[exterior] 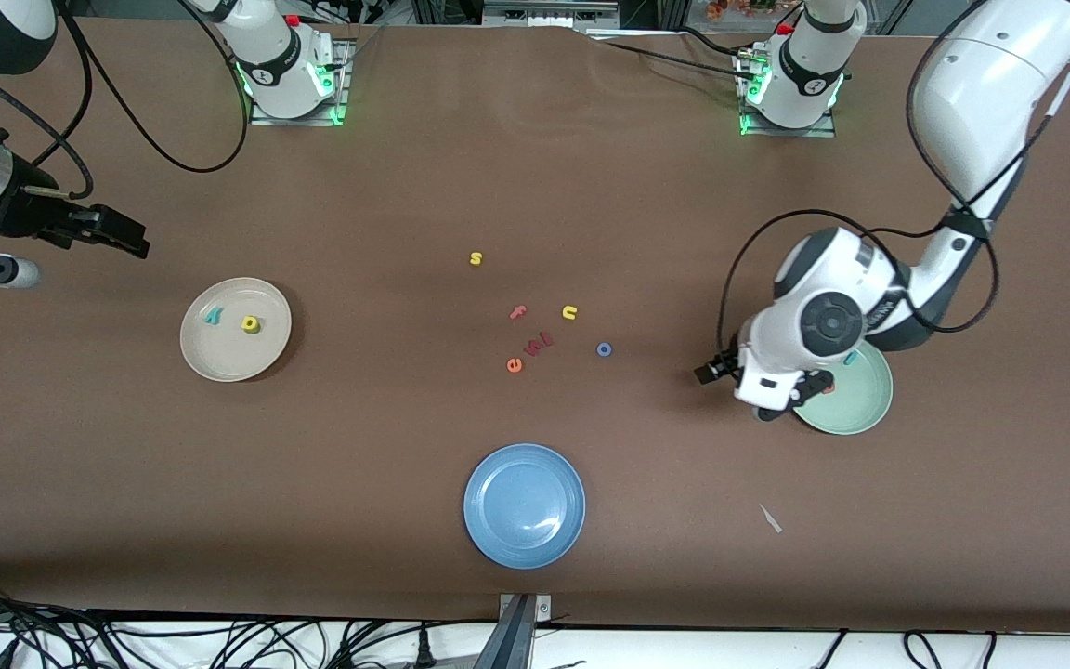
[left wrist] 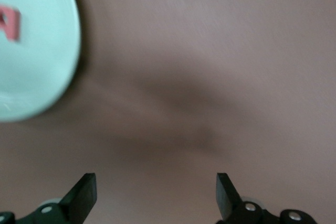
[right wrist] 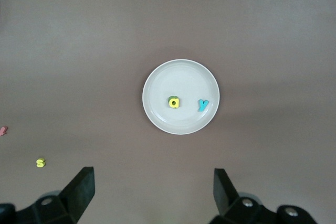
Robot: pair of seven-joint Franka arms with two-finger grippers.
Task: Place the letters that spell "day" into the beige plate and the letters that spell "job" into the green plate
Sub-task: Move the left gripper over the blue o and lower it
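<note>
The beige plate [exterior: 228, 358] [right wrist: 181, 69] lies toward the right arm's end and holds a teal "y" [exterior: 212, 316] [right wrist: 203, 104] and a yellow "a" [exterior: 251, 323] [right wrist: 174, 102] lying on a green "d". The green plate [exterior: 855, 413] [left wrist: 37, 66] holds a teal "j" [exterior: 852, 357] and a salmon "b" [exterior: 828, 387] [left wrist: 9, 22]. A blue "o" [exterior: 604, 349] lies on the table mid-way. My left gripper [exterior: 770, 406] [left wrist: 156, 182] hangs open and empty beside the green plate's rim. My right gripper [exterior: 131, 237] [right wrist: 153, 177] waits open, high over the table by the beige plate.
Loose letters lie mid-table: yellow "s" [exterior: 476, 258], pink "f" [exterior: 517, 312], yellow "u" [exterior: 569, 312], a pink letter [exterior: 540, 344], orange "e" [exterior: 514, 365]. A blue plate [exterior: 524, 505] sits nearer the front camera. A white scrap [exterior: 770, 518] lies near the green plate.
</note>
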